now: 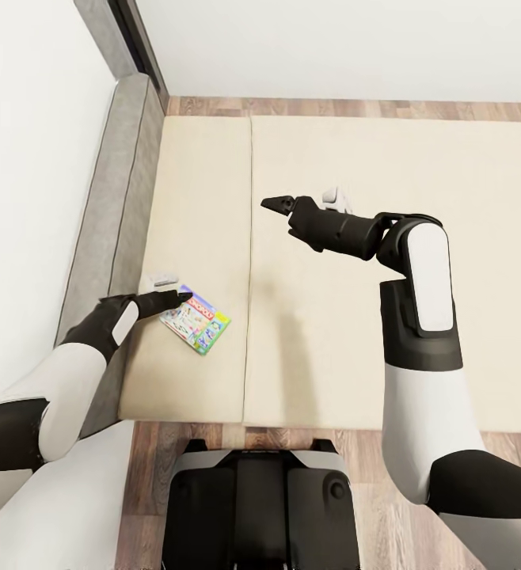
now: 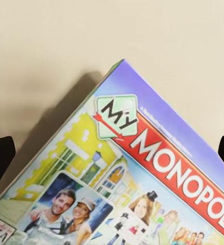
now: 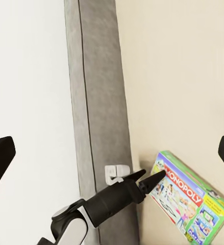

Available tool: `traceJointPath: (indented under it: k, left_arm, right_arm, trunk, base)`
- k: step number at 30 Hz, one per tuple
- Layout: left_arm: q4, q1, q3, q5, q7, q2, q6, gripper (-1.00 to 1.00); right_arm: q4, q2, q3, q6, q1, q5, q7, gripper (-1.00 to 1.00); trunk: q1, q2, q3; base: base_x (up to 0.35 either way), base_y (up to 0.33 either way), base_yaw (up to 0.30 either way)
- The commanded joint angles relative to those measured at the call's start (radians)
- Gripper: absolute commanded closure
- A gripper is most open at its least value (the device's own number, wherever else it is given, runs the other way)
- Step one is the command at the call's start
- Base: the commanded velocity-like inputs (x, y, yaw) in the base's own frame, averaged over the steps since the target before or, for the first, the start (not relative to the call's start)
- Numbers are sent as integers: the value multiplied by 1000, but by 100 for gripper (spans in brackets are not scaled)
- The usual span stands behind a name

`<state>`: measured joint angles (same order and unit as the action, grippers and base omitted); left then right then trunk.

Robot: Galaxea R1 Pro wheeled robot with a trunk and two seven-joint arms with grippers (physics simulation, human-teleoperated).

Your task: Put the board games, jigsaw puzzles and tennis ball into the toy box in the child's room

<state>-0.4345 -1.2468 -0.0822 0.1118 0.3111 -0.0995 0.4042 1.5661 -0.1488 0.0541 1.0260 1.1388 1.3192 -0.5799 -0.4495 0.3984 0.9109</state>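
Board game on the bed, near my left gripper

In my head view the board game (image 1: 195, 318) lies on the bed (image 1: 355, 277) at centre left, close to the headboard (image 1: 110, 229); my left gripper (image 1: 173, 294) sits at its upper corner, my right gripper (image 1: 300, 199) hangs above centre.

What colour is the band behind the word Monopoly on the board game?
Red, with white letters, on the board game; clearest in the left wrist view.

— Can you see the whole flat white-green game box with the red logo (image 2: 142, 178)?
— No. In the left wrist view the picture's edges cut it off.
— And the tiny words on it?
— Too blurry to read.
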Motion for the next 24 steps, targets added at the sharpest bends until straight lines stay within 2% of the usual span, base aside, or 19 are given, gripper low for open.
traceJointPath:
  k: [1, 13, 24]
  left_arm:
    - [-1, 0, -4, 10, 1, 0, 9, -100]
    - [-6, 0, -3, 10, 2, -2, 8, -100]
    - [-9, -3, -2, 10, 2, -2, 8, -100]
  right_arm:
    - [1, 0, 0, 2, 1, 9, -11, -100]
    - [0, -1, 0, 2, 7, 9, -11, -100]
    - [-2, -1, 0, 2, 14, 9, -11, -100]
  trunk:
    - [-1, 2, 3]
    - [-1, 2, 21]
    - [-1, 2, 24]
  base:
    - [0, 0, 0]
    - [0, 0, 0]
    - [0, 0, 0]
